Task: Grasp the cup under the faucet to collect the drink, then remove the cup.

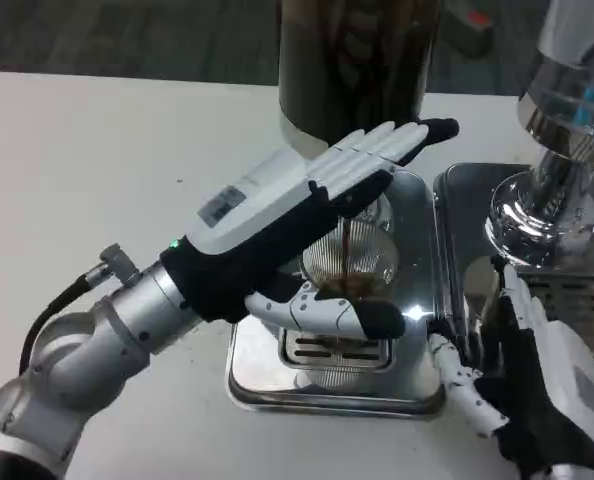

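Nearest the camera, at lower right, right hand [522, 385] moves near the right edge of the steel drip tray [262, 375], fingers pointing up and lying close together; whether they touch the tray rim cannot be told. Nothing seen in its grasp.

Left forearm [87, 345] enters from lower left, silver, with a black cable at its wrist. Left hand [297, 215] reaches across the tray: thumb curls along the near side of the clear ribbed cup [362, 260], long fingers stretched straight and pressed together above and behind the cup. The hand is open and not gripping the cup.

Cup stands upright on the slotted grate of the tray, under the dark dispenser [357, 60]. Thin brown stream [347, 250] falls into the cup; brown liquid visible at the bottom.

Farther right, second steel tray [467, 185] with a chrome dispenser base [542, 205] on it. White table [87, 150] beyond.
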